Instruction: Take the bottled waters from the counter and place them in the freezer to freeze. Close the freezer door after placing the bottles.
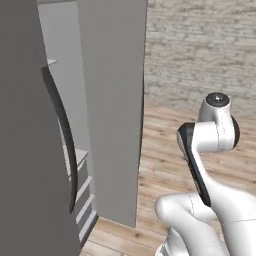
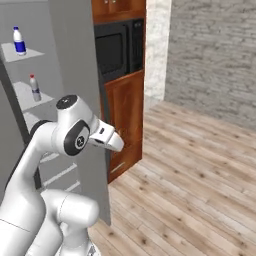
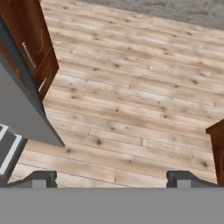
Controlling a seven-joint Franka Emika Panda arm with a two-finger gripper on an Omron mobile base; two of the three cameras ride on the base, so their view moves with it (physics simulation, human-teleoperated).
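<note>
My gripper (image 3: 111,177) is wide apart, holding nothing — the open freezer door (image 3: 24,111), upright, lies to its left.

Two bottled waters — blue-capped (image 2: 19,40); red-capped (image 2: 34,87); one microwave (image 2: 119,49)

Base views flank open freezer (image 2: 75,75), wrist camera faces floor (image 3: 131,87)
</note>
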